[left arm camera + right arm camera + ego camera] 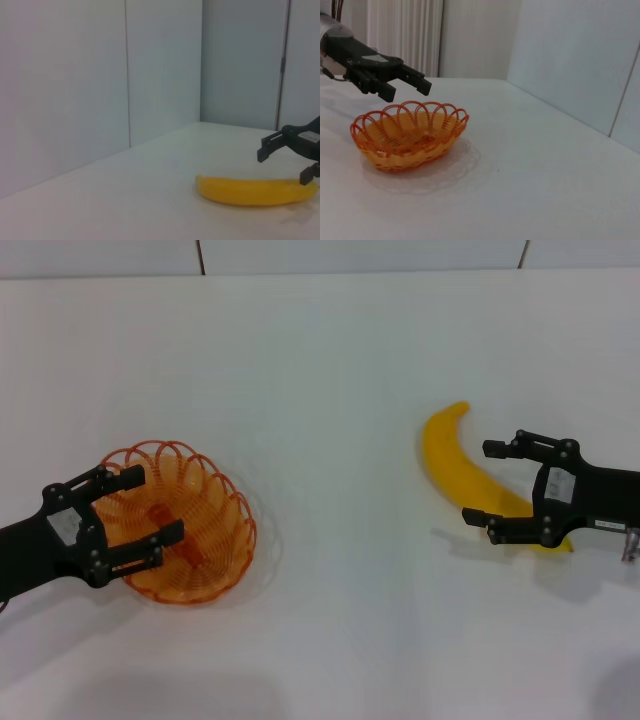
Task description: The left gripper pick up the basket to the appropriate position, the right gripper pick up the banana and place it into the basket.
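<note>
The white tabletop carries everything. On the robot's left sits the basket, an oval orange wire bowl standing upright on its base, its scalloped rim facing up. The banana lies flat on the robot's right, well apart from the basket; its long axis runs from a far tip pointing away from the robot to a near end under the right gripper, with the curve bowing toward the basket. The left gripper hangs above the basket's near-left rim, fingers spread apart, clear of the wire in the right wrist view. The right gripper hovers over the banana's near half, fingers apart and straddling it, holding nothing.
</note>
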{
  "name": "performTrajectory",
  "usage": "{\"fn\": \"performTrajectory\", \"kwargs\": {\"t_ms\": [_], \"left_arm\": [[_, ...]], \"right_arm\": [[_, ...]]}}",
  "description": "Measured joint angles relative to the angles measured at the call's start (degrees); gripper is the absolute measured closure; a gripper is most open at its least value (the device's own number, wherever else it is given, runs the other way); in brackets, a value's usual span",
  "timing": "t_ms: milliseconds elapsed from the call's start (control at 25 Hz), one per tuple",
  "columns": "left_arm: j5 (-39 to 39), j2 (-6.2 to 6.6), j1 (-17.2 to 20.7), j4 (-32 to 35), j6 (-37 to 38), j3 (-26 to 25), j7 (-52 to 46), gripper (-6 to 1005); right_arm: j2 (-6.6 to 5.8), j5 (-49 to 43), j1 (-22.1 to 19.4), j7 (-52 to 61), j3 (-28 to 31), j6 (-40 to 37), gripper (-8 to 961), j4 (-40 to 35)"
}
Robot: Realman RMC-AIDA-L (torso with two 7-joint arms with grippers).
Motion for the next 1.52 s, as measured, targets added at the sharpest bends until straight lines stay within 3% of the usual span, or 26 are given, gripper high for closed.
{"fn": "performTrajectory", "kwargs": {"t_ms": [640, 840, 1040, 1200, 1320, 1480, 1520], "left_arm": [[-0.2, 0.00, -0.3, -0.1, 0.0, -0.1, -0.4, 137], [-1.4, 0.33, -1.1, 1.9, 0.1, -1.6, -8.1, 136], [-0.2, 0.75, -2.0, 14.9, 0.1, -2.4, -29.1, 137], [9.2, 2.05, -5.6, 24.6, 0.4, -1.7, -39.3, 138], [19.2, 2.45, -9.9, 29.0, 0.9, -1.6, -40.6, 138], [27.2, 0.41, -13.1, 34.7, 0.8, -1.5, -35.0, 137], [27.2, 0.41, -13.1, 34.7, 0.8, -1.5, -35.0, 137]], "right_arm": [[-0.01, 0.1, 0.1, 0.0, 0.0, -0.3, 68, 0.0], [-0.01, 0.1, 0.1, 0.0, 0.0, -0.5, 68, 0.0], [0.00, 0.0, 0.6, 0.0, 0.0, -0.5, 68, 0.0], [0.06, -0.1, 1.0, 0.0, 0.0, -0.6, 68, 0.5], [0.07, -0.2, 1.4, 0.0, 0.0, -0.6, 68, 0.6], [0.08, -0.3, 2.0, 0.0, 0.0, -0.6, 68, 0.7], [0.08, -0.3, 2.2, 0.0, -0.1, -0.6, 68, 0.8]]}}
